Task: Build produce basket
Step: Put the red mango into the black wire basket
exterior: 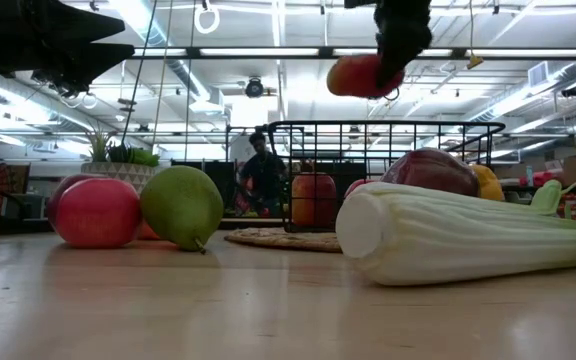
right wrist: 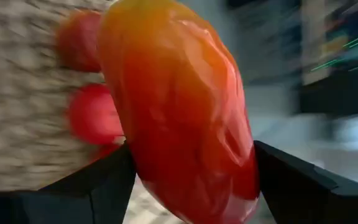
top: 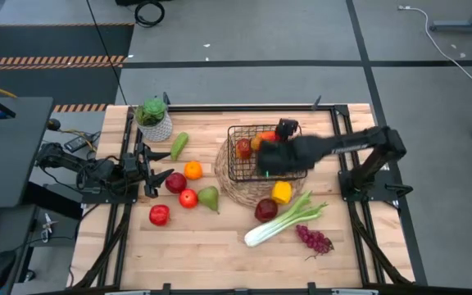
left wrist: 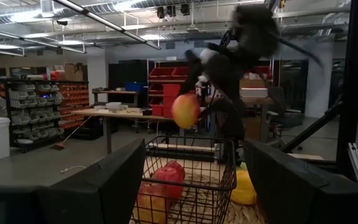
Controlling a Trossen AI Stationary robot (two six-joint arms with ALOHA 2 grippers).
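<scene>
right gripper (exterior: 383, 75) hangs above the basket (top: 267, 154), fingers pinching a red-orange fruit (right wrist: 179, 118), likely a mango or a pepper, which fills the space between them in the right wrist view. directly below the gripper: the black wire basket, sitting on a round woven mat (top: 252, 190), with a red apple (top: 243, 148) and an orange-toned piece already inside. judgement: the step in hand is the drop into the basket. to do it well, it should lower until the fruit clears the rim and sits just over the bare mesh beside the apple, then spread the fingers slowly so it settles rather than bounces out. beyond the basket on the gripper's near side: yellow pepper (top: 281, 192), dark red apple (top: 265, 210), celery (top: 283, 220), grapes (top: 314, 239). farther across: green pear (top: 209, 197), orange (top: 192, 170), more red apples (top: 175, 182). left gripper (top: 152, 174) waits at the far table edge, fingers spread, empty.
</scene>
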